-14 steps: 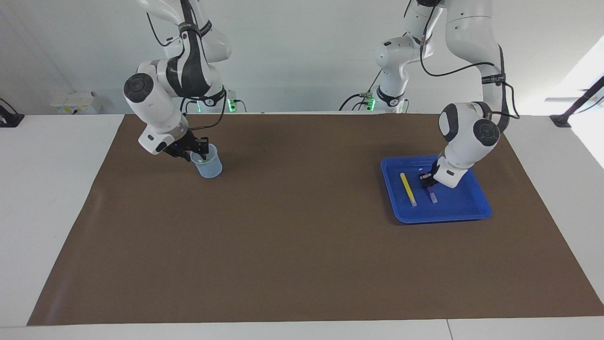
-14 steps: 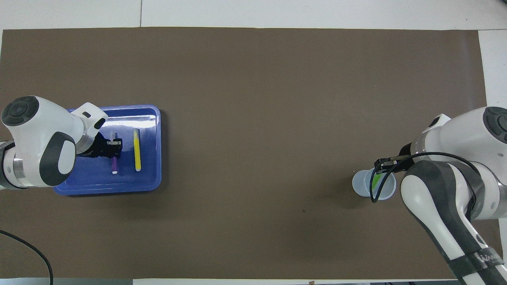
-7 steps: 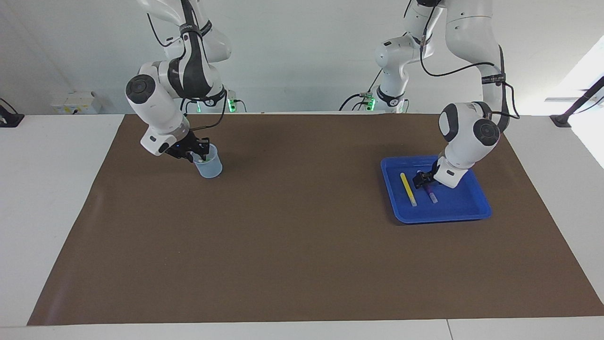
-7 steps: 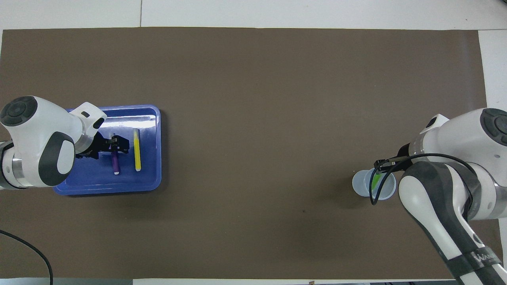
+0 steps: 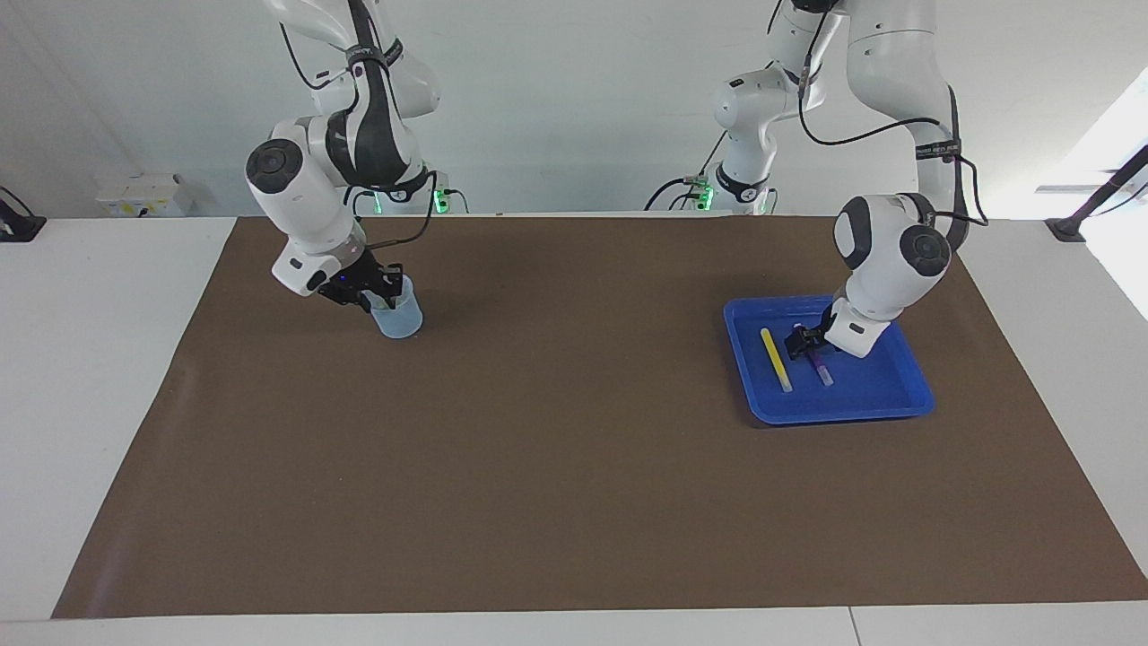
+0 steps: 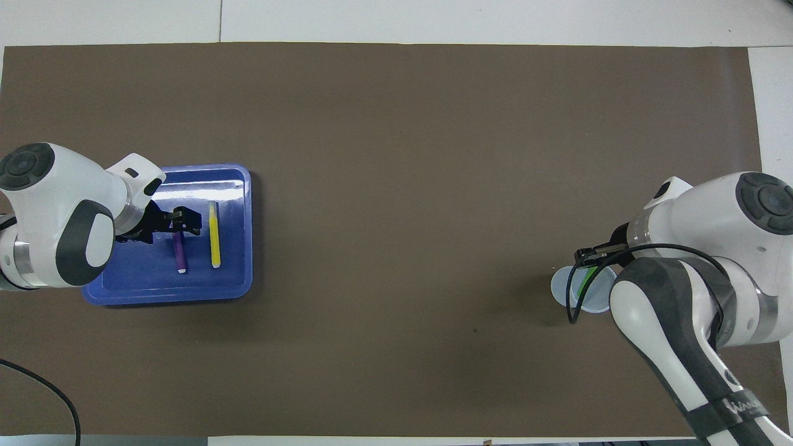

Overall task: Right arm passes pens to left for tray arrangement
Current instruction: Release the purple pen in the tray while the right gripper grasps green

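The blue tray (image 5: 897, 395) (image 6: 238, 186) lies at the left arm's end of the table. In it a yellow pen (image 5: 776, 359) (image 6: 214, 235) and a purple pen (image 5: 820, 368) (image 6: 179, 253) lie flat, side by side. My left gripper (image 5: 801, 339) (image 6: 184, 222) hangs open just over the purple pen's end farther from the robots, holding nothing. At the right arm's end, a green pen (image 6: 582, 285) stands tilted in a translucent cup (image 5: 401, 318) (image 6: 560, 288). My right gripper (image 5: 383, 289) (image 6: 593, 254) is over the cup's rim, part open at the green pen's upper end.
A brown mat (image 5: 574, 449) covers most of the white table. The cup and the tray are the only things standing on it. A black cable (image 6: 37, 384) runs by the left arm's corner of the mat.
My left gripper opened, let the purple pen go in the tray and drew back a little. My right gripper closed a little at the green pen's top.
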Robot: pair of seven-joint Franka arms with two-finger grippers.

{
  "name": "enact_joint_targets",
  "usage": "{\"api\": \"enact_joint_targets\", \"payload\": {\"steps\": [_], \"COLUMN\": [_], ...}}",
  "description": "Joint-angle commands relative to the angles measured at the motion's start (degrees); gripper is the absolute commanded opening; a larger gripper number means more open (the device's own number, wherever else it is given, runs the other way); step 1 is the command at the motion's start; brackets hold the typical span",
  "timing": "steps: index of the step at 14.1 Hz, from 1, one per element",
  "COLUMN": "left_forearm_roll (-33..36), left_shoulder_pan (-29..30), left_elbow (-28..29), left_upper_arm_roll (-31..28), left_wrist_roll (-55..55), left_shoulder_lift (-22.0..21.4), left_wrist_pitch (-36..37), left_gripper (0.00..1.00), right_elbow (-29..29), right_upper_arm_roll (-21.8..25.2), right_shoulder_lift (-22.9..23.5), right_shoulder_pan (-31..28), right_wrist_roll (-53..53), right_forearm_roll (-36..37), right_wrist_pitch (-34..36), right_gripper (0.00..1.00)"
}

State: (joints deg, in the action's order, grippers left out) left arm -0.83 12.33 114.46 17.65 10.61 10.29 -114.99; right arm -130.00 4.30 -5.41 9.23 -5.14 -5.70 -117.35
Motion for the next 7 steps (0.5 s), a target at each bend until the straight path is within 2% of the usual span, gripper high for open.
{"api": "enact_joint_targets", "payload": {"steps": [1, 3, 4, 7], "left_forearm_roll": [-2.9, -6.3, -8.8, -16.3], "left_shoulder_pan": [-2.3, -4.1, -4.7, -4.9], "left_elbow": [-7.1, -11.5, -13.7, -15.5], "left_upper_arm_roll": [-0.1, 0.4, 0.5, 2.5], "left_wrist_roll": [5.0, 11.6, 15.6, 27.5], "left_shoulder_lift": [-0.1, -0.4, -0.4, -3.0], "left_wrist_pitch": [8.1, 13.5, 15.4, 17.2], "left_gripper": [1.0, 1.0, 1.0, 1.0], "right_elbow": [-0.9, -0.9, -0.9, -1.1], "right_upper_arm_roll": [-0.1, -0.1, -0.1, -0.1], "right_shoulder_lift": [-0.3, -0.3, -0.3, -0.6], "right_shoulder_pan": [-0.8, -1.0, -1.0, -1.0], "right_wrist_roll": [-0.7, -0.7, -0.6, -0.6], "right_forearm_roll": [-1.2, -1.2, -1.2, -1.2], "right_wrist_pitch": [-1.3, -1.3, -1.2, -0.9], "right_gripper": [0.43, 0.43, 0.37, 0.08]}}
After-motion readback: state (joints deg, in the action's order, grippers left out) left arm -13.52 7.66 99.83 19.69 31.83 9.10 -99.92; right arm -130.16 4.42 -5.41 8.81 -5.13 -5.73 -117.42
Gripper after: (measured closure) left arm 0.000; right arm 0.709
